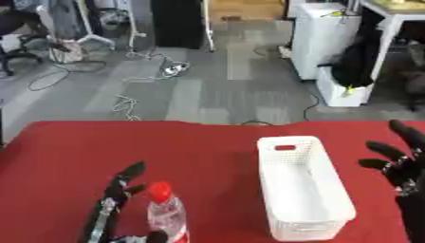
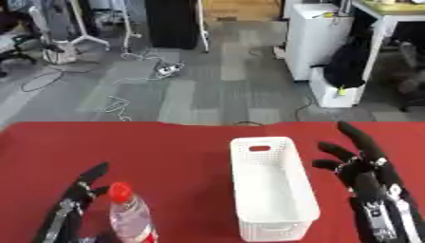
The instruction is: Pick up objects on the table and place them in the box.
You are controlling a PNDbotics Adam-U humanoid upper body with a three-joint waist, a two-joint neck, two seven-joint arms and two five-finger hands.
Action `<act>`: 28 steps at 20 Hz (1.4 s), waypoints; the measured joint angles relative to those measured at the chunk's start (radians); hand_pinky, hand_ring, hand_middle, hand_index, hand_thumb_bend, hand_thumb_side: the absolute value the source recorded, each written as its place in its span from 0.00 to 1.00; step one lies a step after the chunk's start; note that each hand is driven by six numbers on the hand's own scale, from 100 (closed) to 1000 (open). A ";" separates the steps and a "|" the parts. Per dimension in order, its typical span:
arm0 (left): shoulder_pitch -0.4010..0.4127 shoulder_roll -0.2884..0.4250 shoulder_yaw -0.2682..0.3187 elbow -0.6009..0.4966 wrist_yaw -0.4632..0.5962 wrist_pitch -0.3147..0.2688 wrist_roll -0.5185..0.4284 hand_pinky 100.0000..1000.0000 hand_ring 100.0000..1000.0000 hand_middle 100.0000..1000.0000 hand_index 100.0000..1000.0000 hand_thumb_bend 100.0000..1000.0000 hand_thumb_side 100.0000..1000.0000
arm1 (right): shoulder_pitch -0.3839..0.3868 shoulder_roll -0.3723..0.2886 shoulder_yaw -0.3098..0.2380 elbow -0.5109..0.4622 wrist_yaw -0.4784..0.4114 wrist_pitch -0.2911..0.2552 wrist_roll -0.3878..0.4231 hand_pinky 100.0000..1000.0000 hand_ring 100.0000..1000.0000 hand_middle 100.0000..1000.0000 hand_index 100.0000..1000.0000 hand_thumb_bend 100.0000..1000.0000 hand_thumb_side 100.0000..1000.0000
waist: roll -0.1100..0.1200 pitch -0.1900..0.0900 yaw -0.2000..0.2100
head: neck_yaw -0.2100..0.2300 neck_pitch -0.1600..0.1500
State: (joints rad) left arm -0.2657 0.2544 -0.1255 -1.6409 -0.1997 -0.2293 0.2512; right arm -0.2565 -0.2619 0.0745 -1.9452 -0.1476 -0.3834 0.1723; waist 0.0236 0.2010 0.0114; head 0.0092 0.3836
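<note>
A clear plastic bottle [image 1: 167, 214] with a red cap stands upright on the red table near the front edge. My left hand [image 1: 116, 194] is just left of it with fingers straight and spread, thumb low beside the bottle's base; no finger is curled round it. A white perforated box [image 1: 300, 187] lies to the right of the bottle, long side running away from me, with nothing visible inside. My right hand [image 2: 365, 171] is raised open at the box's right side, fingers up and apart, not touching it.
The red table [image 1: 75, 152] ends at its far edge around mid-picture. Beyond lies grey floor with cables, a white cabinet [image 1: 322, 38] and a white bin [image 1: 345, 90] at the right, and chairs and stands at the far left.
</note>
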 measured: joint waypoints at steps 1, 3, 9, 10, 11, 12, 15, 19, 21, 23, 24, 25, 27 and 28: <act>-0.002 0.000 0.003 0.009 -0.009 0.000 0.001 0.77 1.00 0.85 0.87 1.00 0.65 | 0.000 0.000 -0.001 0.000 0.000 0.000 0.000 0.73 0.84 0.99 0.98 0.00 0.64 | 0.000 0.000 -0.002 | 0.000 0.000; -0.005 0.000 0.004 0.030 -0.027 0.001 0.003 0.77 1.00 0.86 0.90 1.00 0.64 | 0.000 0.000 -0.003 0.000 0.000 0.000 0.000 0.73 0.84 0.99 0.98 0.00 0.64 | 0.000 0.000 -0.002 | 0.000 0.000; -0.020 -0.006 0.006 0.094 -0.077 0.031 -0.026 0.75 1.00 0.88 0.93 1.00 0.62 | 0.000 0.007 -0.005 0.000 0.000 0.000 0.000 0.73 0.84 0.99 0.99 0.00 0.64 | 0.000 0.000 -0.005 | 0.000 0.000; -0.023 -0.010 0.006 0.103 -0.084 0.037 -0.033 0.75 1.00 0.89 0.93 1.00 0.62 | 0.000 0.007 -0.005 0.000 0.000 0.000 0.000 0.73 0.84 0.99 0.99 0.00 0.64 | 0.000 0.000 -0.005 | 0.000 0.000; -0.026 -0.010 0.006 0.111 -0.089 0.044 -0.041 0.75 1.00 0.89 0.93 1.00 0.62 | 0.000 0.007 -0.005 0.000 0.000 0.000 0.000 0.73 0.84 0.99 0.99 0.00 0.64 | 0.001 0.000 -0.007 | 0.000 0.000; -0.029 -0.013 0.006 0.117 -0.093 0.049 -0.048 0.74 1.00 0.88 0.93 1.00 0.62 | 0.000 0.007 -0.005 0.000 0.000 0.000 0.000 0.73 0.84 0.99 0.99 0.00 0.64 | 0.001 0.000 -0.009 | 0.000 0.000; -0.036 -0.021 0.006 0.135 -0.104 0.058 -0.074 0.74 1.00 0.88 0.92 1.00 0.63 | 0.000 0.007 -0.005 0.000 0.000 0.000 0.000 0.73 0.84 0.99 0.99 0.00 0.64 | 0.002 0.000 -0.010 | 0.000 0.000; -0.041 -0.028 0.005 0.148 -0.111 0.059 -0.099 0.74 1.00 0.86 0.90 1.00 0.62 | 0.000 0.007 -0.005 0.000 0.000 0.000 0.000 0.73 0.84 0.99 0.99 0.00 0.64 | 0.004 0.000 -0.012 | 0.000 0.000; -0.044 -0.033 0.004 0.150 -0.112 0.059 -0.105 0.73 1.00 0.85 0.89 1.00 0.62 | 0.000 0.007 -0.005 0.000 0.000 0.000 0.000 0.73 0.84 0.99 0.99 0.00 0.64 | 0.004 0.001 -0.013 | 0.000 0.000; -0.044 -0.036 0.003 0.151 -0.112 0.057 -0.108 0.73 1.00 0.84 0.88 1.00 0.61 | 0.000 0.007 -0.005 0.000 0.000 0.001 0.000 0.73 0.84 0.99 0.99 0.00 0.64 | 0.006 0.001 -0.013 | 0.000 0.000; -0.044 -0.037 0.003 0.151 -0.112 0.057 -0.109 0.72 1.00 0.84 0.88 1.00 0.61 | 0.000 0.007 -0.005 0.000 0.000 0.001 0.000 0.73 0.84 0.99 0.99 0.00 0.64 | 0.006 0.001 -0.013 | 0.000 0.000; -0.044 -0.037 0.003 0.152 -0.112 0.056 -0.110 0.72 1.00 0.84 0.88 1.00 0.61 | 0.000 0.007 -0.005 0.000 0.000 0.001 0.000 0.73 0.84 0.99 0.99 0.00 0.64 | 0.006 0.001 -0.013 | 0.000 0.000; -0.044 -0.043 0.003 0.155 -0.112 0.055 -0.107 0.70 1.00 0.81 0.85 1.00 0.55 | 0.000 0.007 -0.005 0.000 0.000 0.001 0.001 0.73 0.84 0.99 0.99 0.00 0.65 | 0.006 0.001 -0.013 | 0.000 0.000; -0.044 -0.045 0.003 0.156 -0.111 0.054 -0.101 0.68 1.00 0.80 0.84 1.00 0.51 | 0.000 0.007 -0.006 0.000 0.000 0.001 0.001 0.73 0.84 0.99 0.99 0.00 0.65 | 0.006 0.001 -0.013 | 0.000 0.000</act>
State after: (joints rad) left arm -0.3101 0.2094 -0.1229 -1.4853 -0.3103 -0.1753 0.1504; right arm -0.2562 -0.2546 0.0689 -1.9452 -0.1476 -0.3827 0.1729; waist 0.0299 0.2022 -0.0019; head 0.0092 0.3836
